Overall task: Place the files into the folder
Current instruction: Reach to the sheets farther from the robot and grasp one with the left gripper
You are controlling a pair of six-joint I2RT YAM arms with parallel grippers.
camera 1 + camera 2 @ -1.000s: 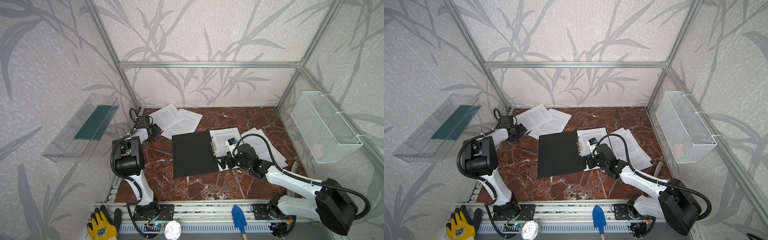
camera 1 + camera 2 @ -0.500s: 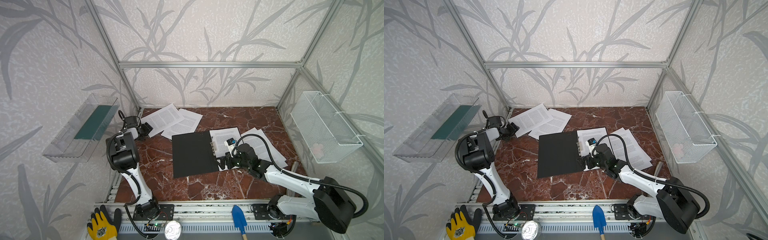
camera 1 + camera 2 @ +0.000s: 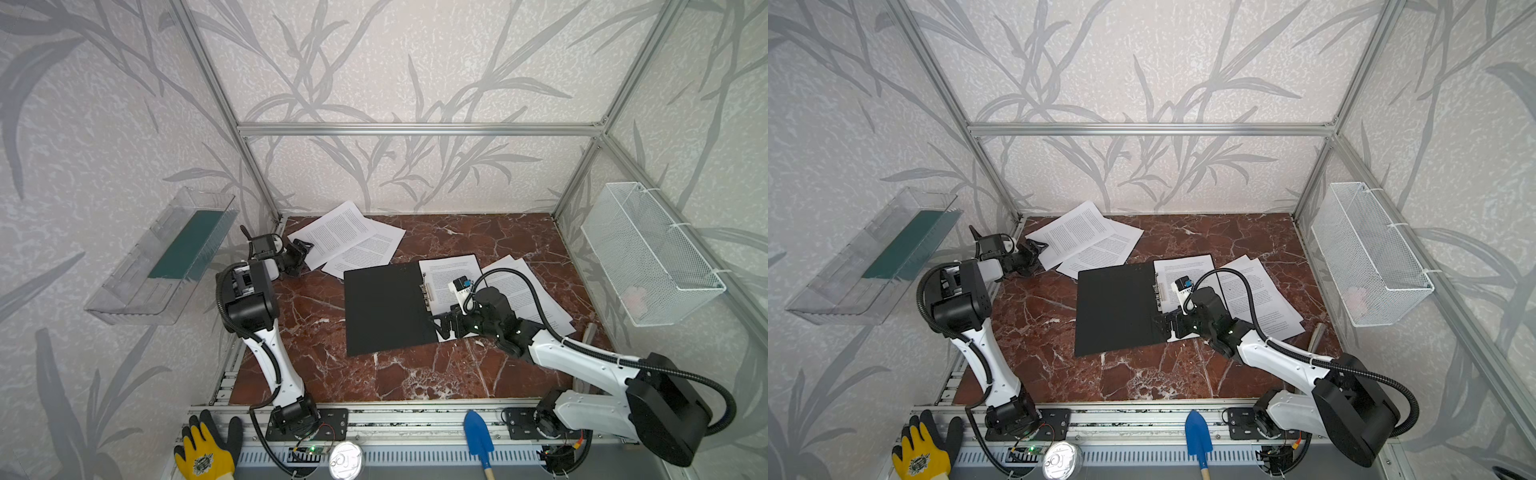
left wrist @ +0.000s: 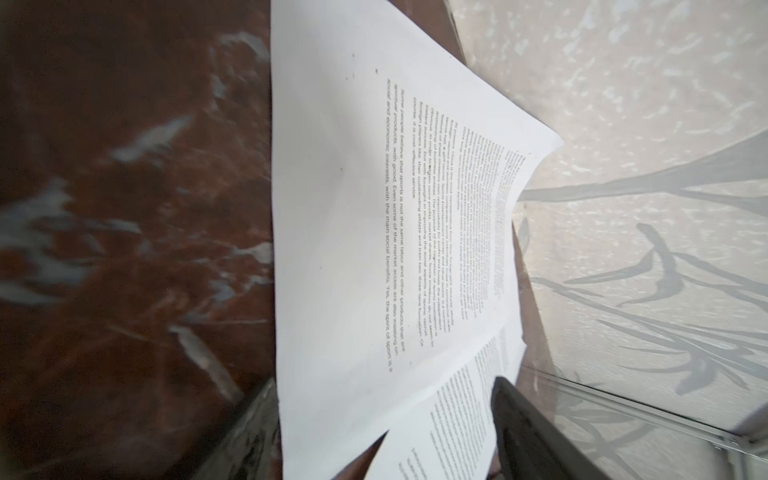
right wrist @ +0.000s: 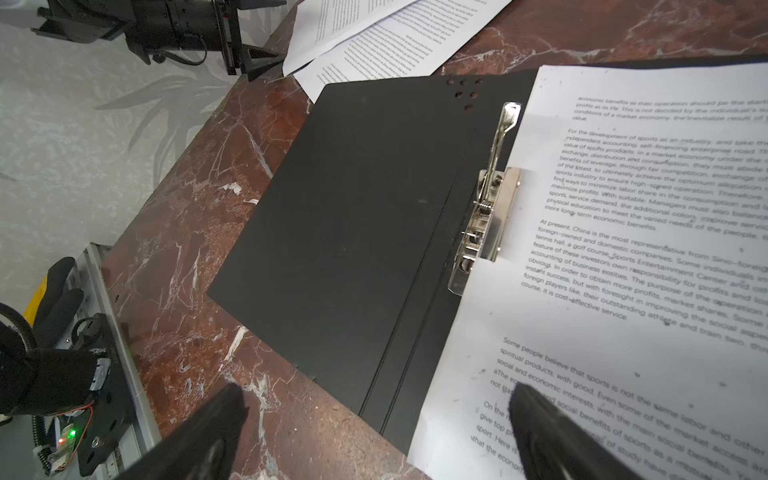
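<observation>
Right jaws wide astride folder (image 5: 353,232) edge

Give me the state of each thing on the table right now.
folder: open, lying flat.
sheet in folder: lying on its right half.
back sheets: loose, overlapping, outside folder.
sheets right of folder: loose, overlapping.
left end effector: open at back sheets' corner.
right end effector: open, holding nothing.

Leaf-print walls (image 3: 415,62), alu frame (image 3: 415,129), red marble top (image 3: 415,374), prob. acrylic shelf (image 3: 137,291)

Right half of folder (image 3: 386,309) beneath sheet (image 3: 440,272)
</observation>
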